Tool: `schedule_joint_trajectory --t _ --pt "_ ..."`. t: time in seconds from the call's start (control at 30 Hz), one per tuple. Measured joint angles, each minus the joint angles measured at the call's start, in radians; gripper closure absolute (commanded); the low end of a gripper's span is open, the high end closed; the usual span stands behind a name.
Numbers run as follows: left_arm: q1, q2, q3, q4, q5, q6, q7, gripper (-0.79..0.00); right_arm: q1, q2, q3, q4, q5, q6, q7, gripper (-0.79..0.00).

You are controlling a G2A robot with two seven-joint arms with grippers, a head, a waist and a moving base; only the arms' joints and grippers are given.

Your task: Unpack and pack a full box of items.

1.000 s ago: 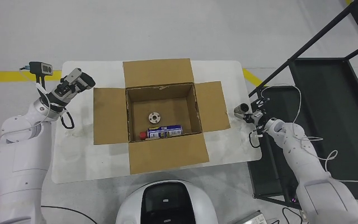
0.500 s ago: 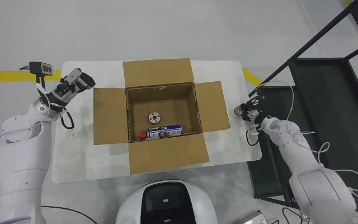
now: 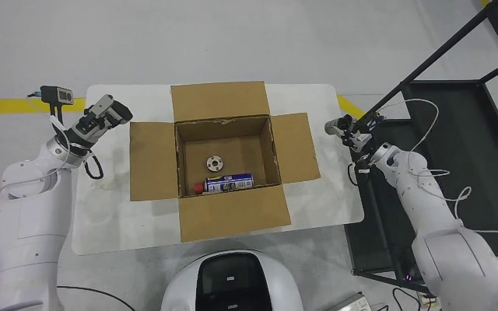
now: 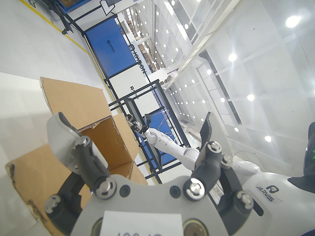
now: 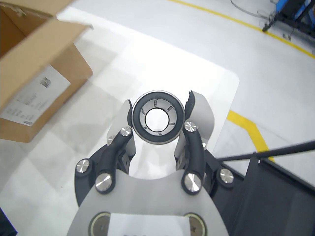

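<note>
Moves right claw (image 3: 336,127), clamped on bearing ring (image 5: 181,117), toward far edge of desk (image 3: 311,97); holds left claw (image 3: 118,114) spread beside cardboard box (image 3: 222,101).

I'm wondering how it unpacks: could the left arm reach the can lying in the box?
Probably yes: the box flaps lie open, nothing covers the can, and the left gripper has its fingers open and empty.

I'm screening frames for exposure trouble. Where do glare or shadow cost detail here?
Right wrist view: glare whitens the table behind the bearing ring in the right claw. Left wrist view: ceiling lamps flare into white blobs. Top view: the cardboard box shades its own floor, yet the red-capped can and metal disc are plainly visible.
</note>
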Motion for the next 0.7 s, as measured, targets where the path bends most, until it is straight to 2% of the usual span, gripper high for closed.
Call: schedule_joint_trajectory --t 0.13,0.23,0.43,0.57,0.7 --pt "0.0 0.0 0.0 0.0 0.0 0.0 0.0 -0.785 -0.054 0.035 0.047 -0.218 -0.014 -0.067 -0.035 0.0" --pt "0.0 0.0 0.0 0.0 0.0 0.0 0.0 -0.785 -0.116 0.046 0.073 -0.4 0.031 -0.109 -0.003 0.0" --pt "0.0 0.0 0.0 0.0 0.0 0.0 0.0 -0.785 -0.184 0.031 0.02 -0.681 0.127 -0.105 0.188 0.0" --pt "0.0 0.0 0.0 0.0 0.0 0.0 0.0 -0.785 -0.184 0.014 -0.062 -0.792 0.134 -0.089 0.337 0.0" --pt "0.0 0.0 0.0 0.0 0.0 0.0 0.0 -0.785 -0.162 -0.005 -0.141 -0.838 0.128 -0.052 0.48 0.0"
